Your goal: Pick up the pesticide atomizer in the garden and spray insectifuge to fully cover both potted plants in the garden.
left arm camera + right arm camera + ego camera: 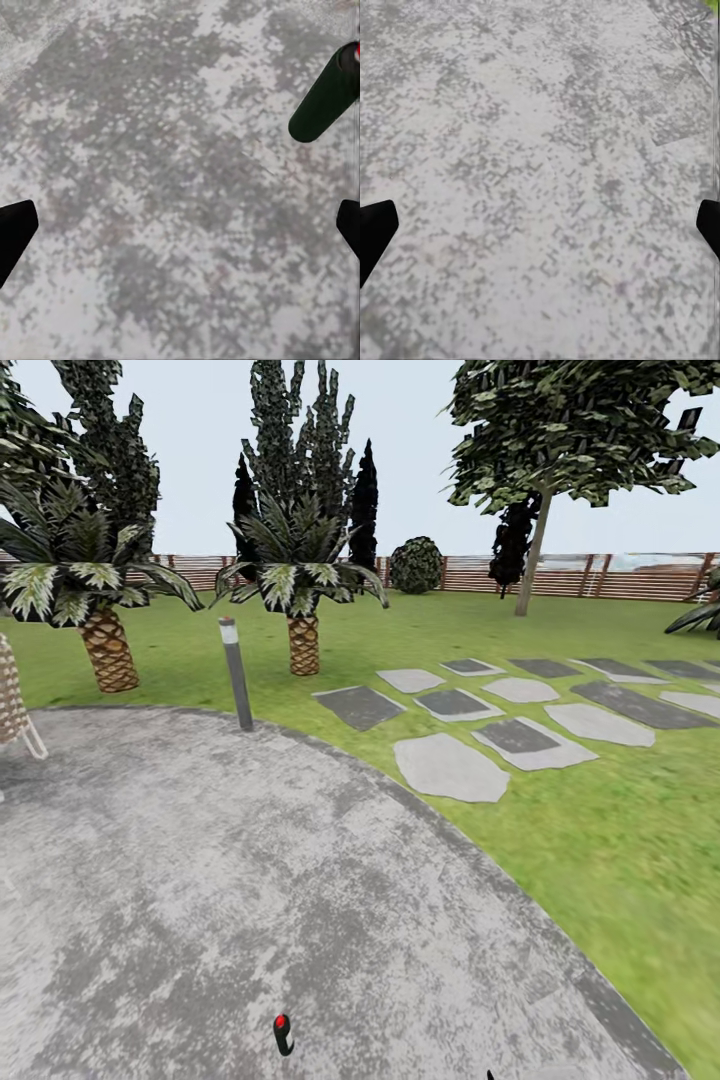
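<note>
1. Two palms [100, 585] with brown scaly trunks stand on the lawn [600, 830] beyond the round grey paved patio [250, 880] of the garden; we see a short bollard lamp [236, 673] at the patio's far edge between them.
2. We observe flat stepping stones [450, 767] on the grass to the right of the patio, and a brown slatted fence [590, 577] with trees in front of it at the back.
3. We note a small dark rod with a red tip [283, 1033] low in the head view, over the paving.
4. Left pincer [180, 225]: we see both dark fingertips [13, 232] spread to the frame edges above bare paving, with nothing between them.
5. Right pincer [540, 225]: its fingertips [373, 229] are likewise wide apart and carry nothing; paving lies beneath.
</note>
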Tool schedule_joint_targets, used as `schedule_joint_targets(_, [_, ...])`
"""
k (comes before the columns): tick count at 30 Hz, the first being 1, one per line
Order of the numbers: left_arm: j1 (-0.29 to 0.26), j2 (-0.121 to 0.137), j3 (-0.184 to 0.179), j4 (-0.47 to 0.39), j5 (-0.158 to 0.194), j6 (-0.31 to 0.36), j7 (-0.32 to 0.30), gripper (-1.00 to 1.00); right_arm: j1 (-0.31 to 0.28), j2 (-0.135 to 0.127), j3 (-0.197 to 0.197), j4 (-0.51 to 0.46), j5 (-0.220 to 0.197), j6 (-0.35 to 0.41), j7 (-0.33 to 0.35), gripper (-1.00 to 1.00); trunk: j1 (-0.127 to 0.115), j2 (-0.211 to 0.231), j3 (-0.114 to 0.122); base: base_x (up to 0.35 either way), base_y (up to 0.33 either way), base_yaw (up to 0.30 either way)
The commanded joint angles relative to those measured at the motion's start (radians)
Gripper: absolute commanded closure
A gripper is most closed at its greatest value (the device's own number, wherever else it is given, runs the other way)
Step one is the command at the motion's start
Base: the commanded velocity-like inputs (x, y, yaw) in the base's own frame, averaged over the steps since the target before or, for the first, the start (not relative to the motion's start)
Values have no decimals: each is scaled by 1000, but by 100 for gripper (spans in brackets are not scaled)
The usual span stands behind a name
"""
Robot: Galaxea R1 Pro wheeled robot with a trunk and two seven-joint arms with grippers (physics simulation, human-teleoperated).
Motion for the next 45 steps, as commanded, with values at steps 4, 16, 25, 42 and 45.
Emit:
schedule_joint_targets(4, [-1,3,4,-2,-1,-3,2,-100,-1,0,1,1,2,-3,0,-100,0,0,-1,108,-136,7])
schedule_joint_targets(16, [-278,-9,-11,-67,-31,11,-3,-100,-2,-1,-2,-12,0,-3,-4,-100,0,0,-1,9,-11,0])
schedule_joint_targets(25, [-426,-14,-11,-4,-68,29,-12,-100,-58,-1,-2,-181,-2,-2,2,-100,0,0,-1,0,0,0])
schedule_joint_targets(42, [-419,-15,-10,44,-93,9,-13,-100,-63,-2,-7,-207,-5,-1,-6,-100,0,0,-2,0,0,0])
schedule_joint_targets(45, [-419,-16,-10,44,-93,10,-13,-100,-63,-7,-7,-247,-3,1,-6,-100,12,-21,-15,0,0,0])
